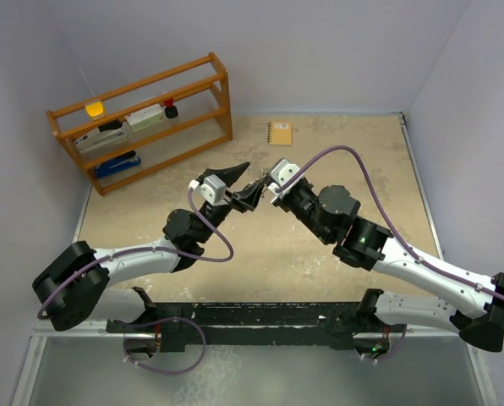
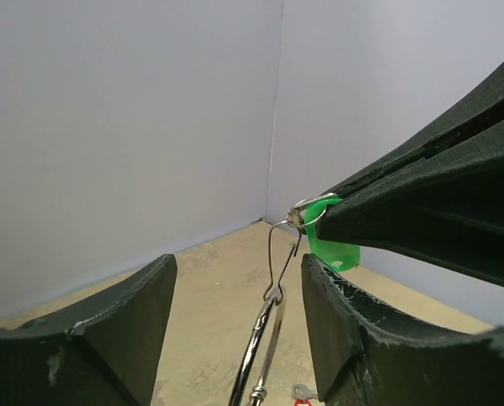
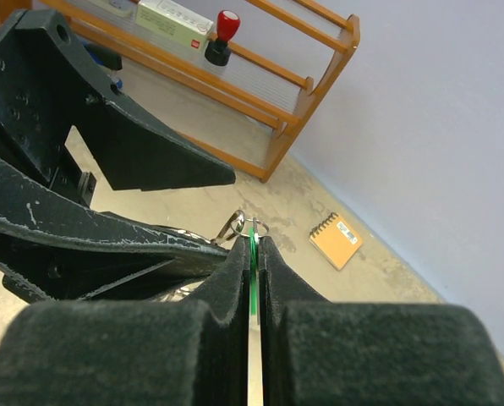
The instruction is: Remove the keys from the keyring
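My right gripper (image 3: 254,247) is shut on the green-headed key (image 3: 252,258), which shows as a thin green sliver between the pads. In the left wrist view the green key (image 2: 331,245) hangs from a small split ring and a thin wire clip (image 2: 279,254), which links to the silver keyring (image 2: 262,355). The keyring runs down between the spread fingers of my left gripper (image 2: 235,275), which is open and not clamping it. A red-headed key (image 2: 301,396) hangs below. The two grippers (image 1: 249,189) meet tip to tip above the table's middle. The other silver keys are mostly hidden.
A tan spiral notebook (image 1: 280,133) lies at the back of the table. A wooden rack (image 1: 142,118) with a stapler, a red-topped stamp (image 3: 225,34) and other items stands at the back left. Walls close in the back and right.
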### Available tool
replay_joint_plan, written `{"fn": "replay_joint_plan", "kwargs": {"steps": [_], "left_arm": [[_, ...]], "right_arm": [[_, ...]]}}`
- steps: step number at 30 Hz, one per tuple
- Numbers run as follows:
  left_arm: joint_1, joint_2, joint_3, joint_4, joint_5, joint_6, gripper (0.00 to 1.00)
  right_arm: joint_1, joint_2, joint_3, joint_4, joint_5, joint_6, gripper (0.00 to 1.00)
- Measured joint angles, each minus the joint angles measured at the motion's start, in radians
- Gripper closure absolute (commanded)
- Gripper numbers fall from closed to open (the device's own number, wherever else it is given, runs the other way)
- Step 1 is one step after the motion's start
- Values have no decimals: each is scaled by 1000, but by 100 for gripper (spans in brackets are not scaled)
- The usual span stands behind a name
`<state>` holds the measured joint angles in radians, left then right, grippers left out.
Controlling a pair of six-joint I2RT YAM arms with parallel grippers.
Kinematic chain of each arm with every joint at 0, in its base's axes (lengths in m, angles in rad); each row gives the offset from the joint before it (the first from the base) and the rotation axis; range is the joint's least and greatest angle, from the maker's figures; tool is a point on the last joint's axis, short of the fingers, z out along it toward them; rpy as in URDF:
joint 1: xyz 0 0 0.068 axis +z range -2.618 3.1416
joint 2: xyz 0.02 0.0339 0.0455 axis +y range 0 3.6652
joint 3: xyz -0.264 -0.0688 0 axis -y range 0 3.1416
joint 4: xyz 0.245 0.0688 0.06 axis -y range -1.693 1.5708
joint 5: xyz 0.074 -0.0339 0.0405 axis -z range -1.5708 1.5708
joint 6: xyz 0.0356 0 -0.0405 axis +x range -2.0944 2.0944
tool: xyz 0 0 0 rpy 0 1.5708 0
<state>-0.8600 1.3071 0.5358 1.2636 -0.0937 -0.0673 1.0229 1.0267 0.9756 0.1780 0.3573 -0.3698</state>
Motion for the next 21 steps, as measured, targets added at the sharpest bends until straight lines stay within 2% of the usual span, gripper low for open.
{"fn": "replay_joint_plan", "kwargs": {"steps": [3,13,21], "left_arm": [[0,5,3,-1,0,1,51],[0,6,3,-1,0,5,58],[0,6,3,-2,6,10,74]], "right_arm": [[0,1,0,1,0,0,100],[4,2,0,8,0,0,100],[4,2,0,8,0,0,100]]}}
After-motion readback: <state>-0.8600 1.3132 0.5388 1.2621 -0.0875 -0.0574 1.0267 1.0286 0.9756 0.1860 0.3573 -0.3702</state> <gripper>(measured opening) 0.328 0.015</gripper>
